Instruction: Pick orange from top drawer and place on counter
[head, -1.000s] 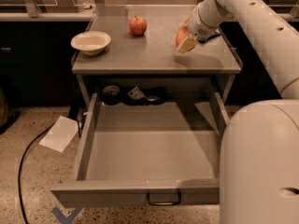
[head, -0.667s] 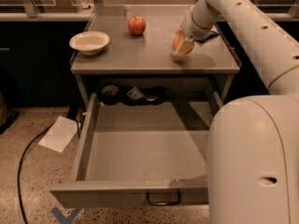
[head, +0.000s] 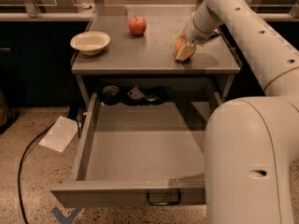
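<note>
My gripper (head: 185,52) is at the right side of the counter (head: 145,52), pointing down. It is shut on the orange (head: 179,44), of which only the left part shows beside the pale fingers (head: 187,52). The fingertips reach down to the counter top. The top drawer (head: 135,148) is pulled wide open below the counter, and its dark handle (head: 163,199) faces me. No orange lies in the drawer.
A red apple (head: 137,25) stands at the back of the counter and a white bowl (head: 90,42) at its left. Dark items (head: 133,95) lie at the drawer's back. A sheet of paper (head: 60,133) and a cable (head: 25,160) lie on the floor at left. My arm fills the right.
The gripper with the orange has shifted slightly left and down toward the counter top. My arm's body now fills more of the lower right.
</note>
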Robot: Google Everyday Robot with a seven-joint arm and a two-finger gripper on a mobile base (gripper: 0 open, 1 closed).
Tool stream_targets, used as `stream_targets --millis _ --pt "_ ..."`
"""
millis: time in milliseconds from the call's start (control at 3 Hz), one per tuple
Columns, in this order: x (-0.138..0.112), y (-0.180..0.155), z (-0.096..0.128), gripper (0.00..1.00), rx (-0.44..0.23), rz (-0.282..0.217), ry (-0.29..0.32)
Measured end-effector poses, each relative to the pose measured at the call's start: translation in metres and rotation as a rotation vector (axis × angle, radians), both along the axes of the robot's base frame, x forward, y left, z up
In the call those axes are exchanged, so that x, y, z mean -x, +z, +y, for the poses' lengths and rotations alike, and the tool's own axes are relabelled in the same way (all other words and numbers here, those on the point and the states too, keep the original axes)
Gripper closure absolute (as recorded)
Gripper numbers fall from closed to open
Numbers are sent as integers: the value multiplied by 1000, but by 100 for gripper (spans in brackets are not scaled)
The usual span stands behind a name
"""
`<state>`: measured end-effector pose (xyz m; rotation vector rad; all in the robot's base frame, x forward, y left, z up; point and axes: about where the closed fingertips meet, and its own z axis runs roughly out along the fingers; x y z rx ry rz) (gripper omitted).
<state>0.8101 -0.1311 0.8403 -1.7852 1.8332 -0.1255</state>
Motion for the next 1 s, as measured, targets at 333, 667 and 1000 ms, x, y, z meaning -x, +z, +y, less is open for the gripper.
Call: stream_targets --millis 333,667,1000 --pt "0 0 0 81 0 0 0" --pt "0 0 0 58 0 0 0" --pt "0 0 0 35 0 0 0"
